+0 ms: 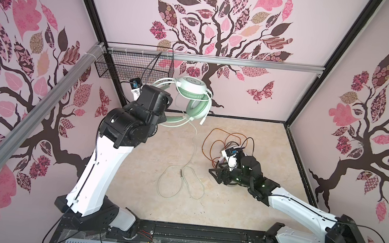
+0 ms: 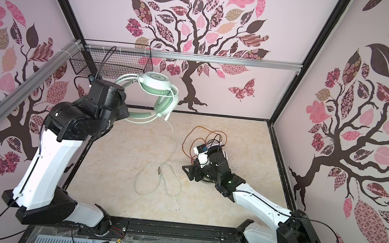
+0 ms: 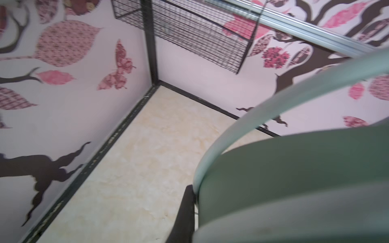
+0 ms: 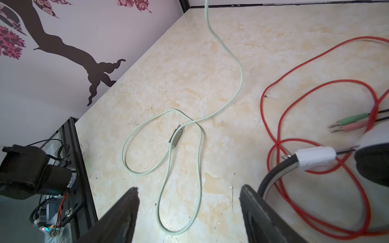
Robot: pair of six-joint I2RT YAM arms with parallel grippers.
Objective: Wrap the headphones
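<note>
Left fingers [image 3: 185, 212] clamp the mint-green headphones [image 1: 192, 94], right fingers [image 4: 263, 214] stand apart, wrist lettering [image 1: 153, 130] unreadable.

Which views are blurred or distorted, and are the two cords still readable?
Left wrist view: walls and floor fairly clear; the band of the mint-green and white over-ear headphones looms out of focus. Right wrist view: crisp on the pale green cord and the orange-red cord, only the right gripper looks soft. Both top views: sharp, evenly lit, black frame posts splayed by the wide lens.
</note>
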